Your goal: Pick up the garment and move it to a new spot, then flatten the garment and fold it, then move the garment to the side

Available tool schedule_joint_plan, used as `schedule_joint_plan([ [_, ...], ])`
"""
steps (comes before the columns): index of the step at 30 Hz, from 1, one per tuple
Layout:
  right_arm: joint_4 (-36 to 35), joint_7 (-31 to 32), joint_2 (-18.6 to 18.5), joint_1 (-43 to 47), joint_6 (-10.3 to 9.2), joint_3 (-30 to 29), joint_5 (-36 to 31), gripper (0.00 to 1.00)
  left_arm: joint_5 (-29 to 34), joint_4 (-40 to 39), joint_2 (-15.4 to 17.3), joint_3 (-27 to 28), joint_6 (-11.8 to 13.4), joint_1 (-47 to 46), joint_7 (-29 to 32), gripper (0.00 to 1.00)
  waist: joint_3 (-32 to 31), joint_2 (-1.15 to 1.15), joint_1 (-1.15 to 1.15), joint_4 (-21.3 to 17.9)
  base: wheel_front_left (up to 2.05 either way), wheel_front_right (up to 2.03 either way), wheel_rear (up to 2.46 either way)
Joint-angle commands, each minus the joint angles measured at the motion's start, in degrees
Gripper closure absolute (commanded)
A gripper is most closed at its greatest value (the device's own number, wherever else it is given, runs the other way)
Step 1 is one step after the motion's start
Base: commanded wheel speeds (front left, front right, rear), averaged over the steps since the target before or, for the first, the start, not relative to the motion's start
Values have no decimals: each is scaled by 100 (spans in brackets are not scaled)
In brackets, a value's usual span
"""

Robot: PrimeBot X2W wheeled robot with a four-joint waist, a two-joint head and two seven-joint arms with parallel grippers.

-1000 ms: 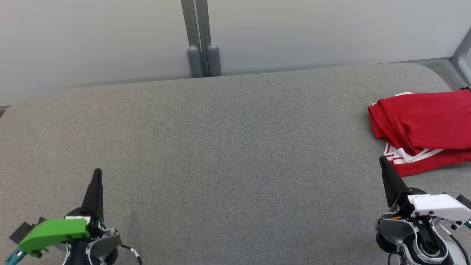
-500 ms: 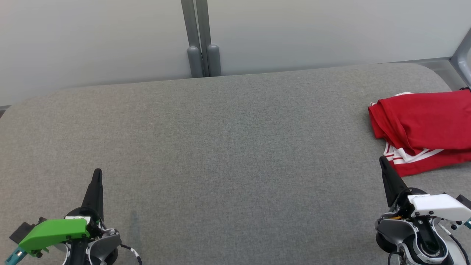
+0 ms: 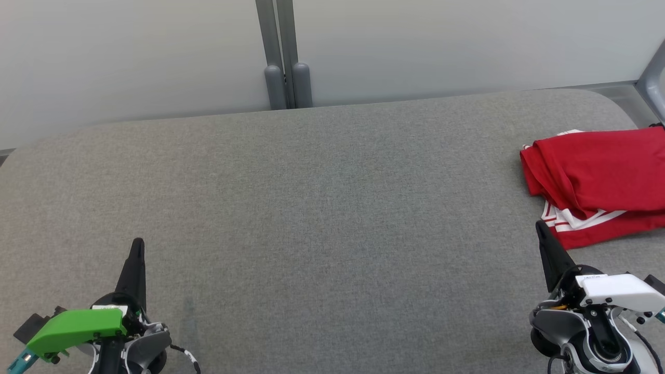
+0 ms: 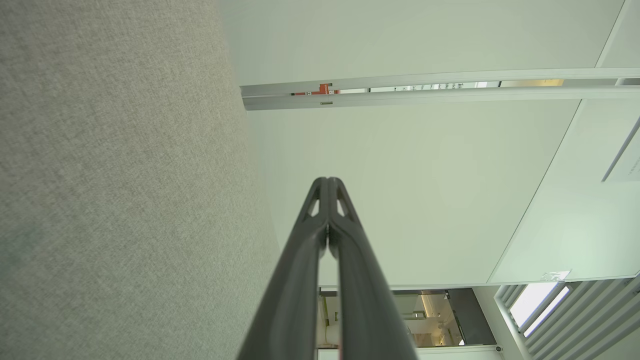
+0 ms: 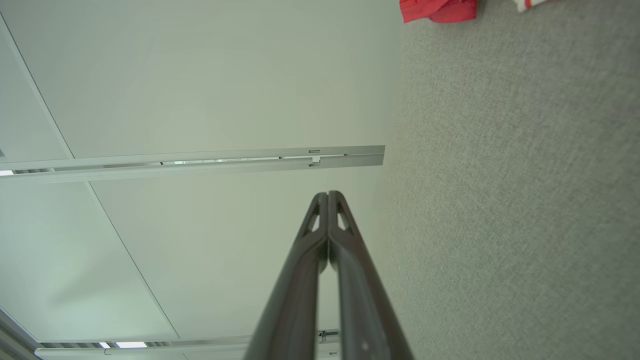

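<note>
Altogether, one garment [image 3: 597,176], red with white stripes, lies loosely folded at the right end of the single grey padded table [image 3: 332,208], partly cut off by the head view's edge. Two grippers sit at the near side: the left gripper [image 3: 137,243] well apart from the garment, and the right gripper [image 3: 540,226] with its tip near the garment's near hem. Each has its two dark fingers pressed together tip to tip, gripping nothing, and two grey posts [image 3: 288,83] stand side by side behind the table.
</note>
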Motion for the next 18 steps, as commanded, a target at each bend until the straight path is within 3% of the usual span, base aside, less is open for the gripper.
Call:
schedule_joint_plan([
  [1, -32, 19, -7, 51, 2, -7, 39, 100, -3, -11, 2, 15, -32, -62, 20, 100, 0, 0, 0, 0, 0, 0, 0],
  [18, -32, 19, -7, 51, 2, -7, 39, 100, -3, -11, 2, 15, -31, -62, 20, 100, 0, 0, 0, 0, 0, 0, 0],
])
